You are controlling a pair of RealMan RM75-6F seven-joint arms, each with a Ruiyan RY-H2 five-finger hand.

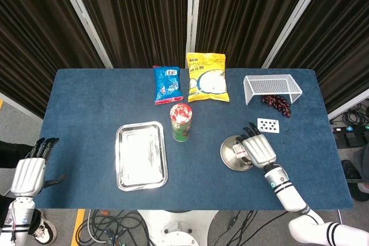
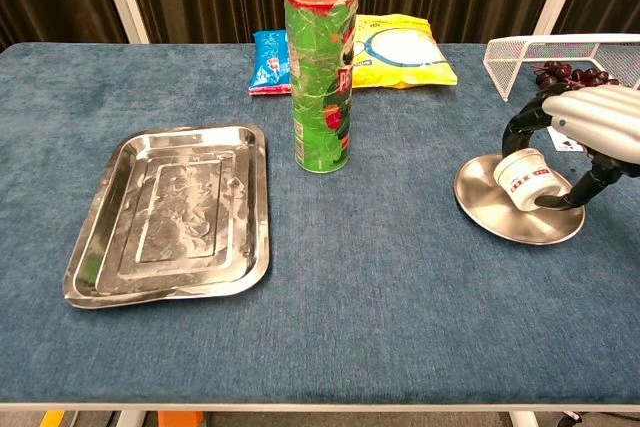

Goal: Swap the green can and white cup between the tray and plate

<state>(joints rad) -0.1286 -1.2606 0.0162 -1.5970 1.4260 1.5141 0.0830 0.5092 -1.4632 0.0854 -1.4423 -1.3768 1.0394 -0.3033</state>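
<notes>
The white cup (image 2: pixel 527 175) lies tipped on its side on the round metal plate (image 2: pixel 500 212) at the right. My right hand (image 2: pixel 590 127) arches over it, fingers curled round its far side and thumb against its near end, gripping it. From above, the right hand (image 1: pixel 259 150) covers only a little of the cup (image 1: pixel 240 151) and part of the plate (image 1: pixel 229 155). The green can (image 2: pixel 320 77) stands upright on the cloth, between the plate and the bare steel tray (image 2: pixel 165 212). My left hand (image 1: pixel 29 172) hangs open off the table's left corner.
A blue snack bag (image 1: pixel 168 83) and a yellow bag (image 1: pixel 206 76) lie at the back. A white wire basket (image 1: pixel 271 86), dark grapes (image 1: pixel 278 102) and a playing card (image 1: pixel 268 124) sit at the back right, close behind my right hand.
</notes>
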